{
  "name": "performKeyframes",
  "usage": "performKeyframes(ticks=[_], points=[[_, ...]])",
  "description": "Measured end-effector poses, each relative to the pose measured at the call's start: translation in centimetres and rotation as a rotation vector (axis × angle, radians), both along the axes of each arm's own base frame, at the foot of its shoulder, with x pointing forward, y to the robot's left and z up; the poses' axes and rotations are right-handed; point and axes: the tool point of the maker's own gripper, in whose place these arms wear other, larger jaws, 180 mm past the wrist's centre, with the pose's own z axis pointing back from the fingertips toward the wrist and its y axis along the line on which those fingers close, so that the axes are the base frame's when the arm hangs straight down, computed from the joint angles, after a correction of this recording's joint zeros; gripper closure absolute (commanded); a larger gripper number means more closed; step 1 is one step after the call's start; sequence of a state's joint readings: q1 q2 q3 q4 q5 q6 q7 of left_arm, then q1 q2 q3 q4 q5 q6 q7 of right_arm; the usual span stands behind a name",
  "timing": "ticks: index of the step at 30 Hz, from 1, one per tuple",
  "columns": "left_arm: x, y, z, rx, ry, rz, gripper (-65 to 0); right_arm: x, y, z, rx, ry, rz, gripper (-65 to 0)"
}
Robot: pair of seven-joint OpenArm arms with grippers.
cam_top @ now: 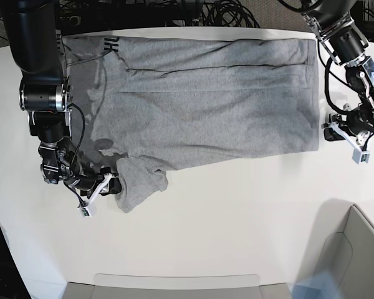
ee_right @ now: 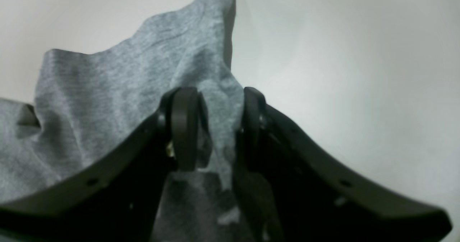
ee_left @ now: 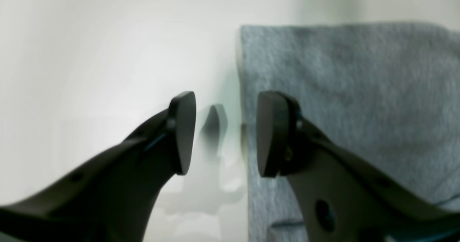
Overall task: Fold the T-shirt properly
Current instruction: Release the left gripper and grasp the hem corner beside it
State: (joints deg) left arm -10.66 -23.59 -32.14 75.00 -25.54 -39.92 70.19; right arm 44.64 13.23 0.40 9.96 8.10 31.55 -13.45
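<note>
T-shirt (cam_top: 199,99) spread flat across upper centre of white table (cam_top: 237,224). Right gripper (ee_right: 215,127) at lower left is part open around bunched sleeve cloth. Left gripper (ee_left: 226,134) at right edge, jaws apart, empty, straddling the shirt's edge.

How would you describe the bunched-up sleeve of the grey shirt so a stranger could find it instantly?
Start at the white table and the big T-shirt spread flat across it. Follow its near edge towards the right gripper: the sleeve is the only crumpled, raised flap, lying between those open fingers.
</note>
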Motion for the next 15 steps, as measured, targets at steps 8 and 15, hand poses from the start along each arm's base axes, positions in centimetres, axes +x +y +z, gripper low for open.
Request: performKeyframes(ticks=[8,15], points=[[1.4,-2.2,-2.8,-0.063,0.010,-0.060,-27.6,-0.1,-1.1,0.0,-0.014,0.003,-0.009,-20.5],[2.8,-1.7,-4.5,-0.155,-0.012,0.011,-27.6,0.0,-1.0,0.1,-0.015,0.002,-0.008,-20.5]])
